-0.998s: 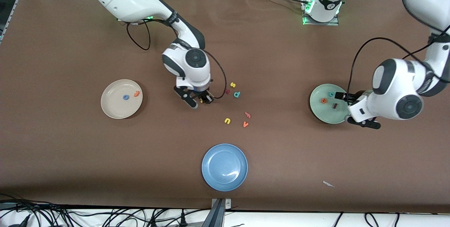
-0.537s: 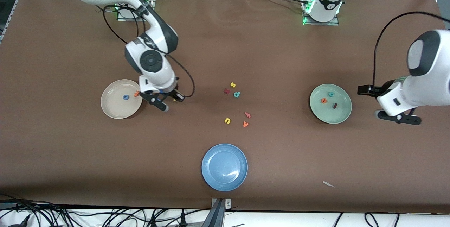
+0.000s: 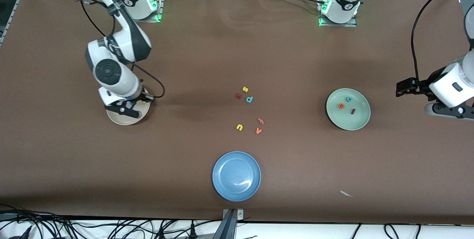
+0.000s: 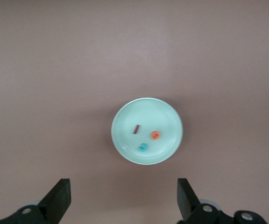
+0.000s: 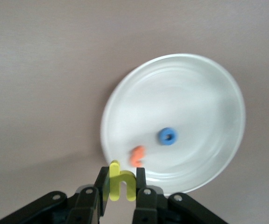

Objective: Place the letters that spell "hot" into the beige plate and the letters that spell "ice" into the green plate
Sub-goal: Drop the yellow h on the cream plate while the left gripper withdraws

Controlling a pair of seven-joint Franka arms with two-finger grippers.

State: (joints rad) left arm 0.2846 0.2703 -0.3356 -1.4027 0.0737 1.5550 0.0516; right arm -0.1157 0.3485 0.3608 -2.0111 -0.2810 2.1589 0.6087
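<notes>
Nearest the front camera lies the glossy blue plate [image 3: 236, 176], round and shallow, on the matte brown table covering [image 3: 237, 46], with a small pale scrap [image 3: 346, 193] toward the left arm's end.

Farther in sit 6 loose letters, small and chunky: a yellow u [image 3: 239, 127] and an orange v [image 3: 259, 131], then a pinkish-orange hooked letter [image 3: 261, 121], and farther still a teal rounded letter [image 3: 249, 99], a dark red k [image 3: 239, 96] and a yellow s [image 3: 245, 89].

Toward the left arm's end, the green plate [image 3: 361, 122], smooth with a raised rim, holds all 3 letters of "ice": the maroon bar i [image 3: 353, 111], the round orange e [image 3: 341, 106] and the teal c [image 3: 349, 99], each apart from the others. The left gripper [image 4: 123, 198] hangs over bare table just outside that plate, toward the table's end, its 2 black fingers spread wide and holding nothing.

Toward the right arm's end, the beige plate [image 3: 124, 119] carries the blue ring o [image 5: 168, 136] and the orange hooked t [image 5: 137, 155]. The right gripper [image 5: 122, 186] is over this plate's rim, its black fingers pinched on the yellow h [image 5: 121, 183], which stands between them.
</notes>
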